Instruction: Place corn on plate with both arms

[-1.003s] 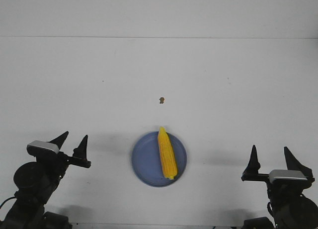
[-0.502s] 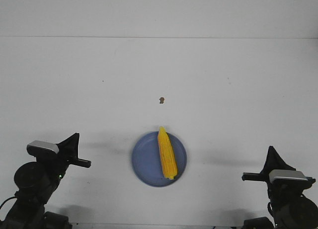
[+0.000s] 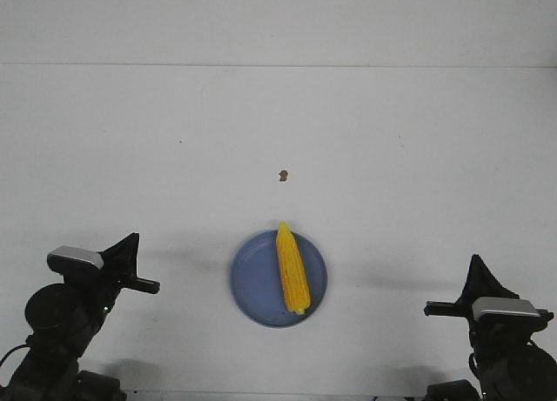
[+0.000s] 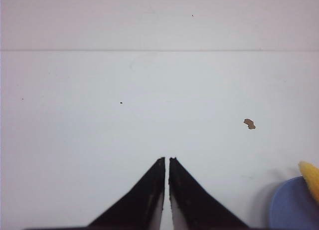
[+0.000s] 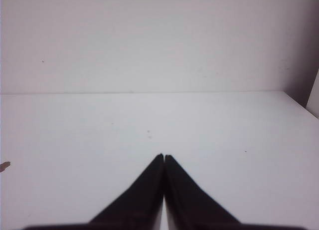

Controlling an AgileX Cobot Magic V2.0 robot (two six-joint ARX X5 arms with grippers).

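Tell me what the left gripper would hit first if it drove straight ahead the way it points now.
Probably nothing: the shut left gripper points out over bare table. The brown speck, the plate and the corn all lie off to one side of that line, though depth is unclear.

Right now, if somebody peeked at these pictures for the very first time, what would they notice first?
The bright yellow corn cob jumps out, lying on the round periwinkle-blue plate near the table's front middle. A tiny brown speck sits alone farther back. The black left gripper and right gripper wait shut on either side, touching nothing.
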